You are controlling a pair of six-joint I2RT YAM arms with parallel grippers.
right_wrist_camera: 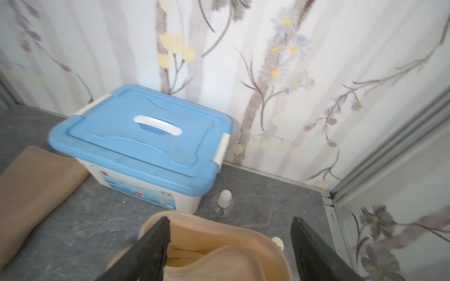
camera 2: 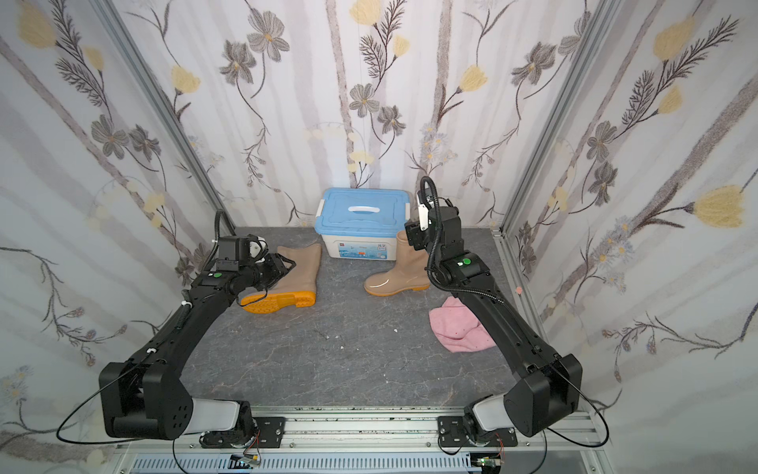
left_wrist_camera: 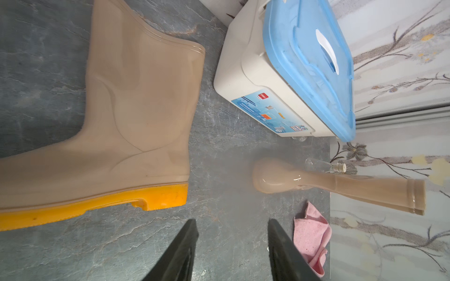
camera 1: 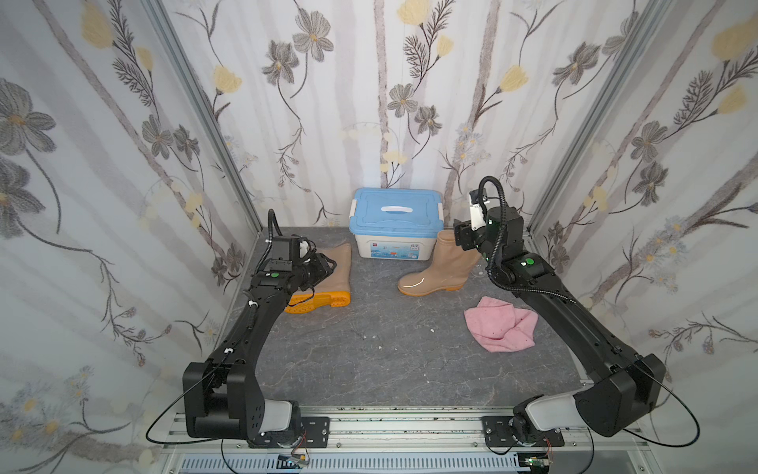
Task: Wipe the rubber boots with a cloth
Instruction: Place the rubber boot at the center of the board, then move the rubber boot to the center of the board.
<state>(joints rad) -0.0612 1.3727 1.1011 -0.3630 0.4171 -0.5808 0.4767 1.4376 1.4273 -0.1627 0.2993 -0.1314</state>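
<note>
One rubber boot [camera 1: 334, 271] lies on its side at the left of the tabletop [camera 1: 369, 369] with its orange sole facing the front edge. The other boot [camera 1: 441, 262] stands upright just beside the blue-lidded box [camera 1: 396, 213], and the pink cloth [camera 1: 500, 324] sits crumpled nearer me, next to the right arm. My right gripper [right_wrist_camera: 230, 221] hangs over the upright boot's mouth, jaws spread and clamping nothing. My left gripper [left_wrist_camera: 231, 221] is beside the lying boot, jaws apart and empty.

A white plastic box with a blue lid [camera 1: 396, 213] sits by the floral-papered back wall [camera 1: 369, 102] on a grey marbled tabletop [camera 1: 389, 349]; a small clear stoppered bottle [right_wrist_camera: 223, 204] stands beside it.
</note>
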